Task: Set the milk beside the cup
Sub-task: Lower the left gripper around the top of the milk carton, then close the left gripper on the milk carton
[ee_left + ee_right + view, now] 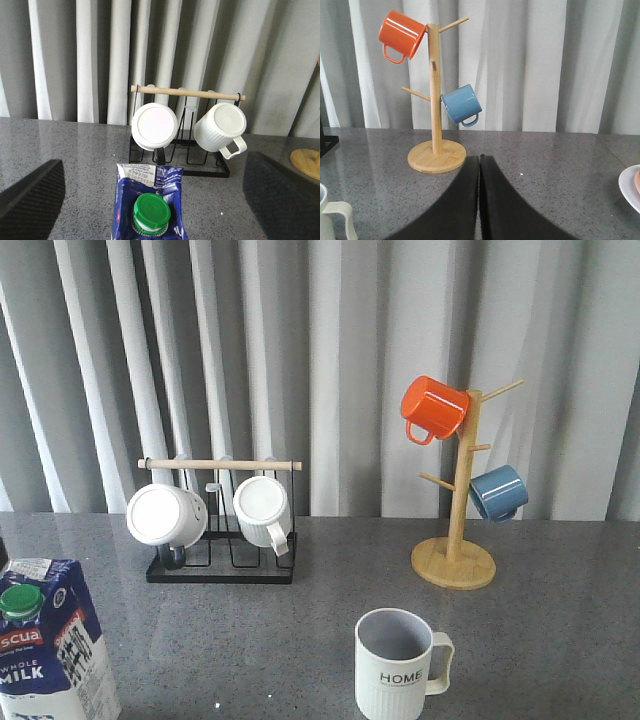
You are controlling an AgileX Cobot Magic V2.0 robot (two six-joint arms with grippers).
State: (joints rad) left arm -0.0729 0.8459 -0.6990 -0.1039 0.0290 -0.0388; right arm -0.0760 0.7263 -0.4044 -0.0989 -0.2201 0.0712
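— Milk (50,645) standing upright at the table's (560,640) near left, well apart from the HOME cup (397,668). Why there?

— Waiting for pickup. Left hand (150,200) spread wide, still short of it; right hand (479,200) closed, idle.

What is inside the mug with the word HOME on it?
The HOME mug shows only a plain grey inner wall, with nothing visible in it. Its bottom is hidden behind the near rim, so a shallow content cannot be ruled out.

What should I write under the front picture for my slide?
Milk stands far left of the HOME cup, with mug rack and mug tree behind.
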